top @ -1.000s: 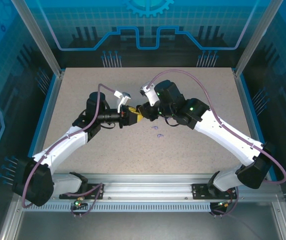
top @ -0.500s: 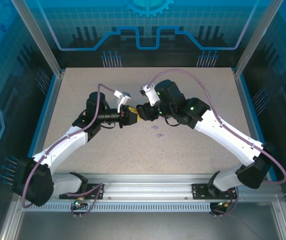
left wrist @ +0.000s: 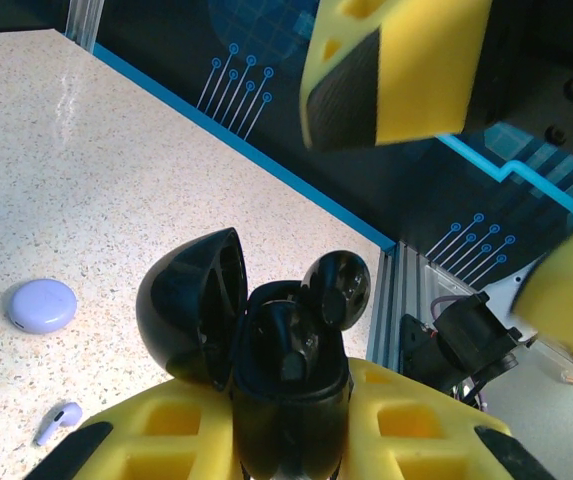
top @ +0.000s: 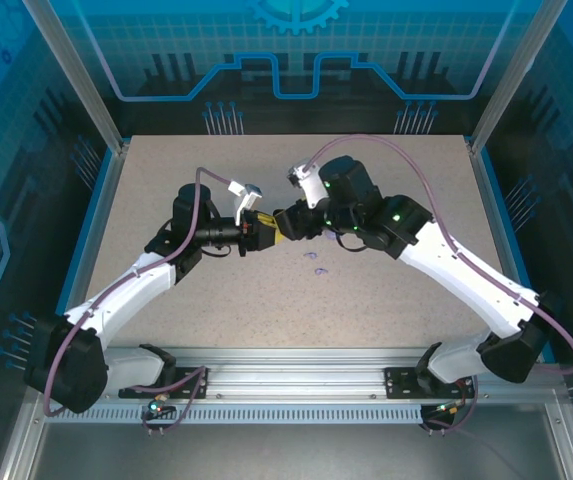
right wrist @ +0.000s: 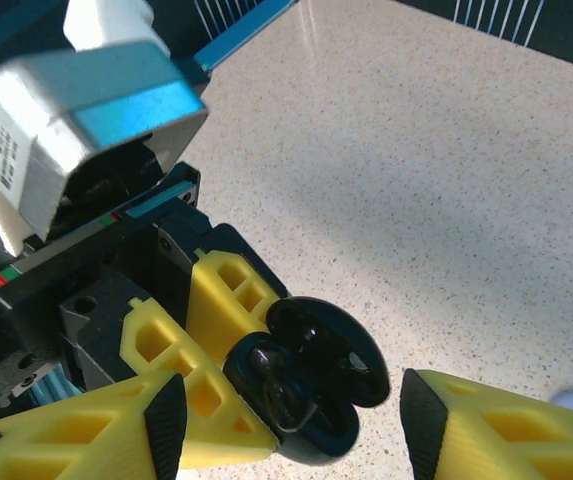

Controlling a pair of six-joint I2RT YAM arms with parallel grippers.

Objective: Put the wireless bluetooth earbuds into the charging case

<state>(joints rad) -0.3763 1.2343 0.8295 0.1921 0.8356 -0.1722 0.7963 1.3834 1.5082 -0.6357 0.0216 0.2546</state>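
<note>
The left gripper [top: 262,228] is clamped on the open black charging case [left wrist: 286,360], with a black earbud [left wrist: 336,287] poking up at its rim. The right gripper [top: 286,222] faces the case, fingers spread apart. A lavender earbud [left wrist: 56,420] lies on the table [left wrist: 116,150] near the case.

Pair: left arm [top: 131,280], right arm [top: 466,272]. White shells on long links, black joint housings. Mauve cables [top: 366,142] looped wrist to base. Green status lights [top: 397,213] (right arm). White camera mounts [top: 241,190] at wrists. On left gripper [left wrist: 286,400] and right gripper [right wrist: 291,415]: yellow ribbed fingers [right wrist: 486,430], black pads [right wrist: 166,420], black screwed bodies.
</note>
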